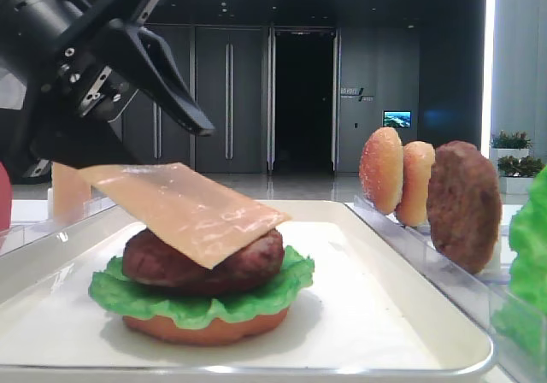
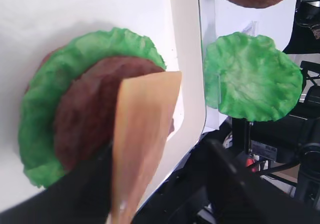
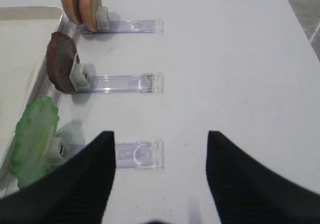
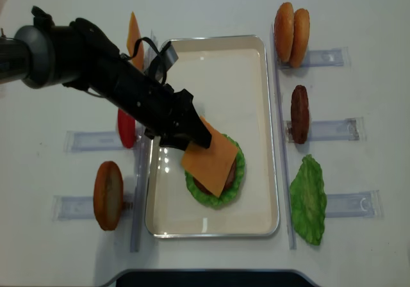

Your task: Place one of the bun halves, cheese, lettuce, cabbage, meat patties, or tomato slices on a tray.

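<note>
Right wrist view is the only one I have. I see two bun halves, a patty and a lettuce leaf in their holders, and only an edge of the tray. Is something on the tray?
Observer: Yes. A stack sits on the tray: a bun half at the bottom, lettuce on it, and a meat patty on top.
Operator: Where is the cheese?
Observer: The cheese lies tilted on the meat patty, with one end raised off it toward the left gripper.
Operator: Is it clamped?
Observer: No. In the left wrist view the jaws stand wide apart, with the raised end of the cheese between them.
</note>
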Robot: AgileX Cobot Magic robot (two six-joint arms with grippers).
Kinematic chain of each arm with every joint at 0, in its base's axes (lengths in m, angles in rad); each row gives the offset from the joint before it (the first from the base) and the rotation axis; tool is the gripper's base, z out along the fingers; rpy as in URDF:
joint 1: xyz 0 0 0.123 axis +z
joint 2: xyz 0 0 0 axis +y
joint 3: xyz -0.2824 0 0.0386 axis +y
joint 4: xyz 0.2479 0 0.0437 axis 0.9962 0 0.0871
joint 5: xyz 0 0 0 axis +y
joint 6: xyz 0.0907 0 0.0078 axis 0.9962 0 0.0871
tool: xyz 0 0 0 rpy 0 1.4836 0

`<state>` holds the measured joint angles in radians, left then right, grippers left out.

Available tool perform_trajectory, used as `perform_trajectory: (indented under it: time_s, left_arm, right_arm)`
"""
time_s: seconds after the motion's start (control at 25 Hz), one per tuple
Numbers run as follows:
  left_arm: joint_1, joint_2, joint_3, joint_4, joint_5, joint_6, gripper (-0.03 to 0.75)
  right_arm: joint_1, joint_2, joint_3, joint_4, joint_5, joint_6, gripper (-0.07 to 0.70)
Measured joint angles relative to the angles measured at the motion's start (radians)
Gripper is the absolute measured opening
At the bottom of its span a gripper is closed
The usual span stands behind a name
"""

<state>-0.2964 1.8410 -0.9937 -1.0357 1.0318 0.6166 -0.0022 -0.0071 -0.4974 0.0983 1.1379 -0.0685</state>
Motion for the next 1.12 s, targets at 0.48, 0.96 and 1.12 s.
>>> perform_trajectory:
  time_s: [0.48, 0.96, 1.12]
  left_arm:
    - [0.0, -0.062, -0.082, 0.205, 0.005, -0.169, 0.647]
    - [0.0, -0.117, -0.281, 0.633, 0.12, -0.445, 0.647]
    - [0.0, -0.122, -0.353, 0.761, 0.174, -0.509, 0.647]
  right_arm:
    - [0.0, 0.0, 0.0, 0.0, 0.0, 0.0, 0.415]
    - [0.0, 0.0, 0.0, 0.0, 0.0, 0.0, 0.415]
    - [0.0, 0.0, 0.0, 0.0, 0.0, 0.0, 0.415]
